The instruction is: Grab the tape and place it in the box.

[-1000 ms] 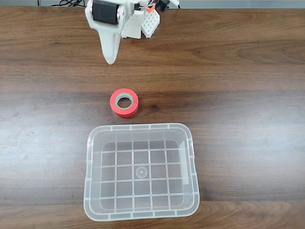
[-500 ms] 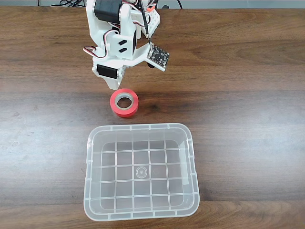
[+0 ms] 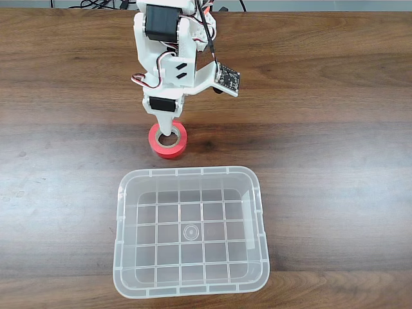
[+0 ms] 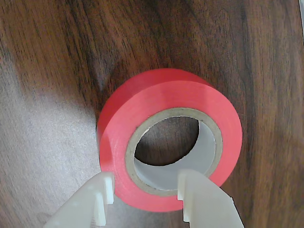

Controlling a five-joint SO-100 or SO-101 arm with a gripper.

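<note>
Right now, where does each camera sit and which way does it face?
Fixed view: above the table, looking straight down at the wooden table, the box and the tape; the white arm enters from the top edge.
Wrist view: rides on the gripper, looking down close at the tape; two white fingertips straddle the roll's wall, open.
Shared: the tape, gripper tips and table.

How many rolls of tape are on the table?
1. The tape lies flat on the table, just beyond the box, with the gripper straddling its wall.
</note>
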